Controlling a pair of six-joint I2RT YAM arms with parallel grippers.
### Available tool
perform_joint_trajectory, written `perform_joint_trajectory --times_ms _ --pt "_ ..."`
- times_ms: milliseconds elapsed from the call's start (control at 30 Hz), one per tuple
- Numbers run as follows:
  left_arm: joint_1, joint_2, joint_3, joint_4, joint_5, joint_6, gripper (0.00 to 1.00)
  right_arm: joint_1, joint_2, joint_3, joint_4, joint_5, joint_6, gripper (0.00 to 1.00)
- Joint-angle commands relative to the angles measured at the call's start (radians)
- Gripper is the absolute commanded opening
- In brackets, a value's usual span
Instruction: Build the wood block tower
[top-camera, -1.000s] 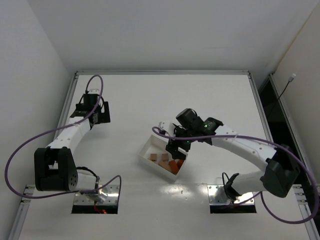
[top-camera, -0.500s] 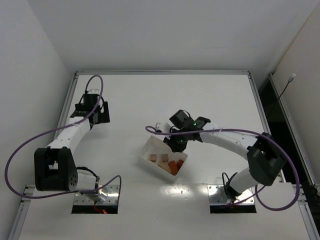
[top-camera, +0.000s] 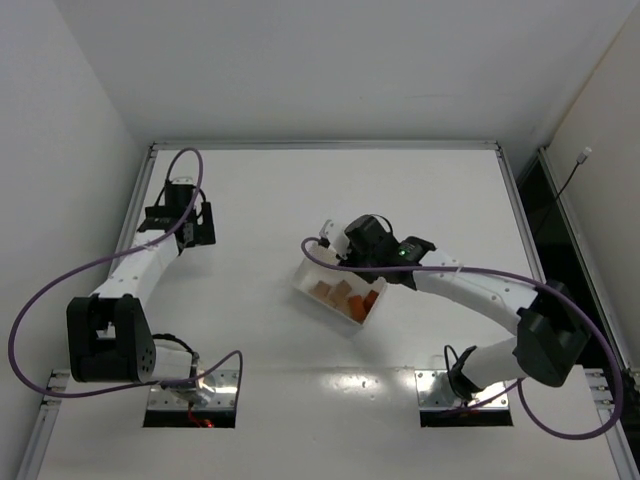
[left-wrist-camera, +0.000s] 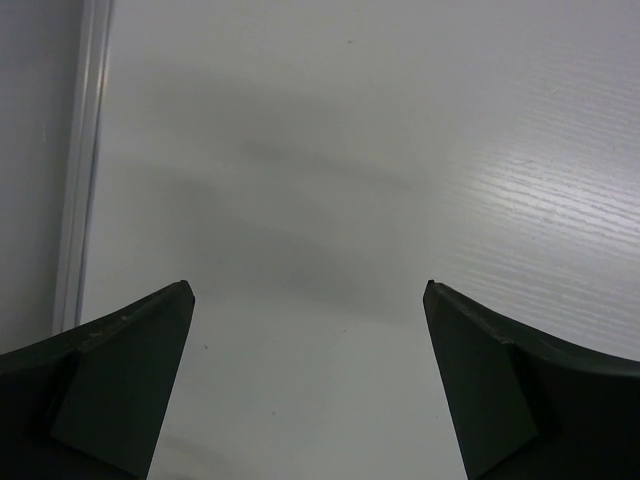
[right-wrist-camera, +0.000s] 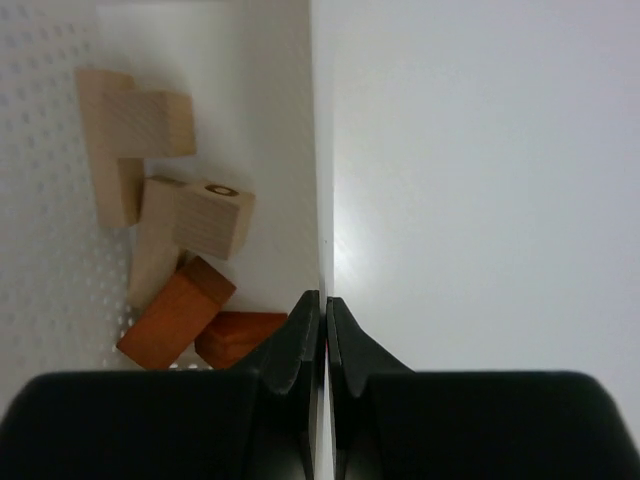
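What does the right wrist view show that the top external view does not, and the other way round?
Only the right wrist view: the right gripper shut on the white tray at its side wall, the perforated floor, a dark ring on one pale block.
Only the top external view: the left gripper, open over the bare table, the left arm, the right arm and the purple cables.
Both: the tray holding pale tan and reddish-orange wood blocks.

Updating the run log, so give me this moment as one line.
left claw: open, over table | right claw: shut on tray wall | blocks: loose in tray | stage: no stacking yet
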Motion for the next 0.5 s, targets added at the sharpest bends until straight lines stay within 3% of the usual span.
perform_joint_trajectory --times_ms 0,133,200,367,467 --pt "0.011 -0.014 0.085 -0.056 -0.082 -0.033 0.99 0.006 -0.067 0.029 0.243 0.371 0.04 0.0" --pt "0.011 -0.014 0.16 -0.126 -0.169 -0.069 0.99 0.059 -0.056 -0.007 0.496 0.614 -0.016 0.0" --pt "0.011 -0.023 0.194 -0.168 -0.202 -0.069 0.99 0.107 -0.056 -0.055 0.655 0.628 -0.157 0.0" --pt "0.037 -0.033 0.263 -0.232 -0.202 -0.059 0.99 0.267 -0.009 -0.127 0.817 0.686 -0.439 0.0" --pt "0.076 -0.042 0.283 -0.264 -0.191 -0.079 0.99 0.327 0.028 -0.187 1.042 0.746 -0.588 0.0"
